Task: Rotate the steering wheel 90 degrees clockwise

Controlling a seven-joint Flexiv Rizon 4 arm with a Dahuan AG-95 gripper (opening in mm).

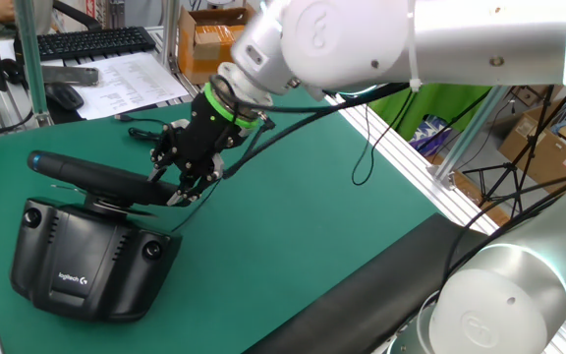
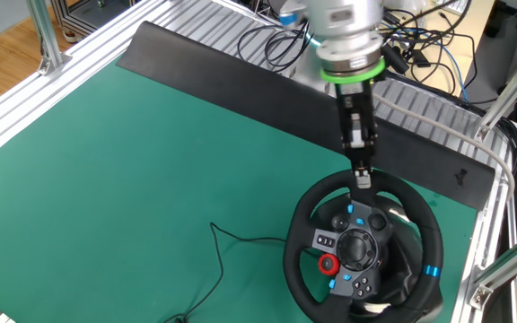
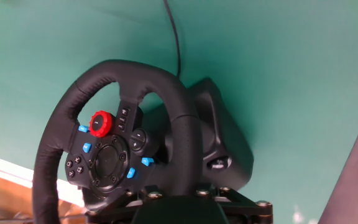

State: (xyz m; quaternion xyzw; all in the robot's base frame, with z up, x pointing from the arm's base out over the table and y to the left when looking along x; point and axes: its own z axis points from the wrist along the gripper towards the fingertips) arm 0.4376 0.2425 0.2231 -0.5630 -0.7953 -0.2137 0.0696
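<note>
The steering wheel [image 1: 86,175] is a black round rim on a boxy black Logitech base [image 1: 86,261] at the left of the green mat. From above, its rim [image 2: 308,211] carries a blue stripe mark [image 2: 432,271] at the lower right, with a red knob [image 2: 328,264] and blue buttons on the hub. My gripper [image 1: 180,189] reaches down onto the far side of the rim [image 2: 363,178], fingers closed on it. In the hand view the rim [image 3: 179,124] runs down between my dark fingers at the bottom edge [image 3: 173,208], where the contact is hidden.
A thin black cable [image 2: 232,242] lies on the mat near the wheel. A black panel [image 2: 240,72] and aluminium frame rails border the mat. A keyboard [image 1: 96,41], mouse [image 1: 64,95] and papers [image 1: 131,79] lie beyond the table. Cardboard boxes [image 1: 558,147] stand at right.
</note>
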